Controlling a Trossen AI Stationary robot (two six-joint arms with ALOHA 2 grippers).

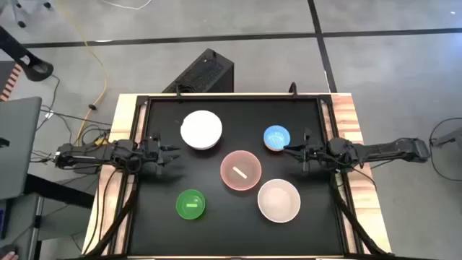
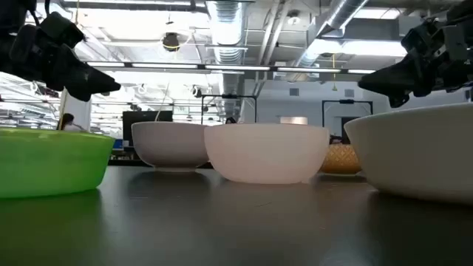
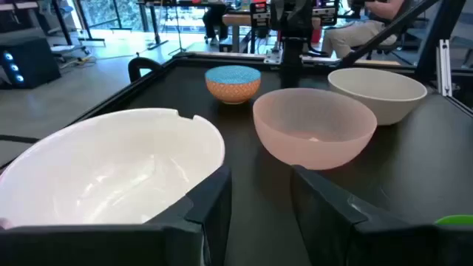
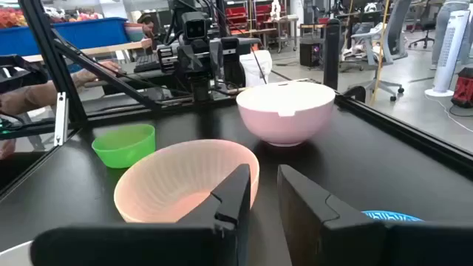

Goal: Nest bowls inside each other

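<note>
Five bowls stand upright on their bases on the black table (image 1: pixel 159 231), none inside another. The white bowl (image 1: pixel 201 130) is at the far left and the small blue bowl (image 1: pixel 276 137) at the far right. The pink bowl (image 1: pixel 240 170) is in the middle, the cream bowl (image 1: pixel 279 200) near right and the small green bowl (image 1: pixel 190 204) near left. My left gripper (image 1: pixel 173 153) hovers open beside the white bowl (image 3: pixel 118 170). My right gripper (image 1: pixel 289 149) hovers open just beside the blue bowl (image 4: pixel 392 216), pointing toward the pink bowl (image 4: pixel 185 181).
Raised black rails (image 1: pixel 137 180) run along the table's left and right sides, under the arms. A black box (image 1: pixel 206 72) sits on the floor beyond the far edge. Bare tabletop lies along the near edge between the green and cream bowls. A person's hand (image 4: pixel 18 96) shows beyond the table.
</note>
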